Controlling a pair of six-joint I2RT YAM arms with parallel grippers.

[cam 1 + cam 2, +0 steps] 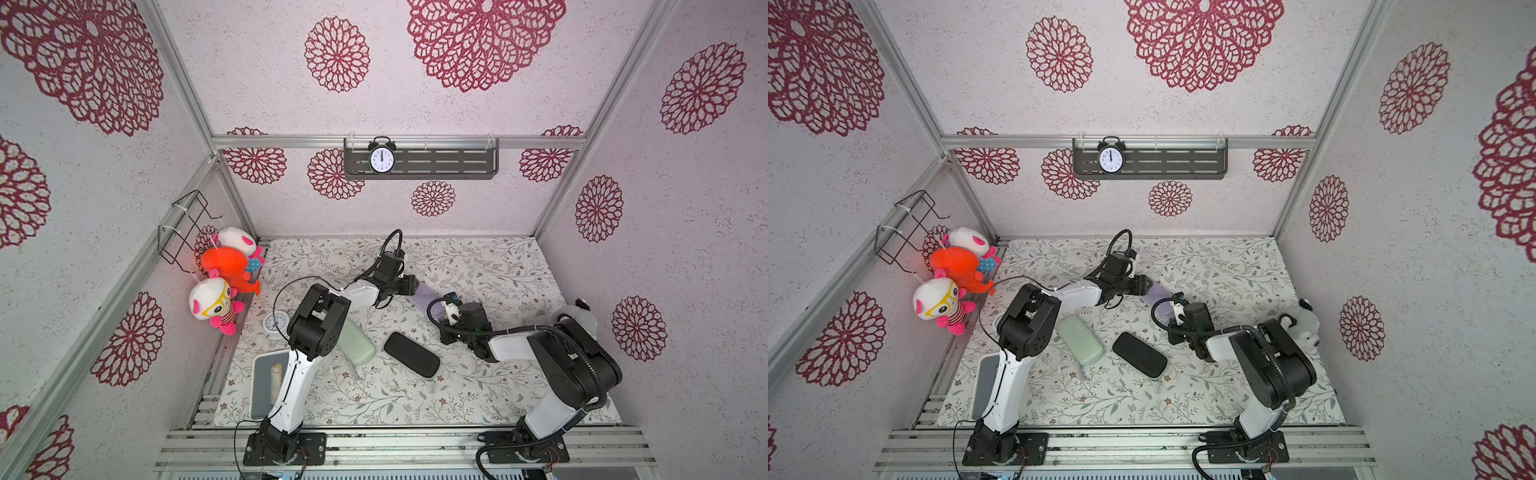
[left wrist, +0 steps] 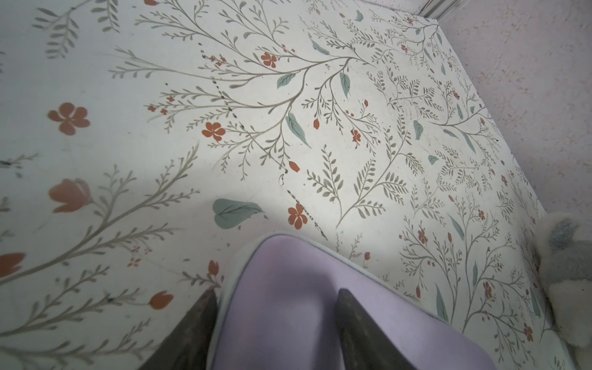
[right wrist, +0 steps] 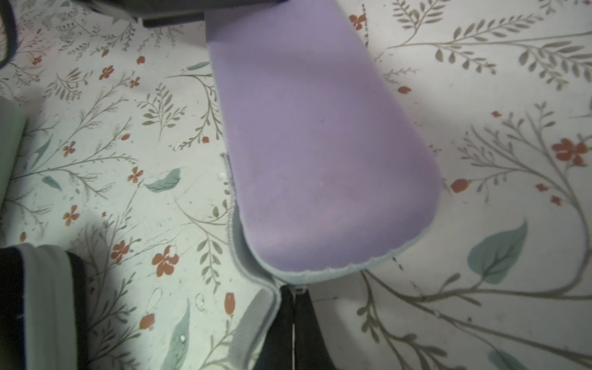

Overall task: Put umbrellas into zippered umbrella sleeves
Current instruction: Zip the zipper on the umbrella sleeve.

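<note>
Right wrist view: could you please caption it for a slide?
Right gripper shut at the zipper end of the lilac sleeve.

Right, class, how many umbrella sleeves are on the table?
3: the lilac sleeve farthest back, the black sleeve mid-table, the mint green sleeve between it and the grey tray.

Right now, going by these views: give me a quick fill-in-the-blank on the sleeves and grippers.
1. The right gripper, at the zipper end of the lilac sleeve, is ___.
2. Right beside the mint green sleeve lies a sleeve coloured ___.
3. The left gripper straddles the sleeve coloured ___.
4. The wall shelf holds an alarm ___.

Missing words: shut; black; lilac; clock.
</note>
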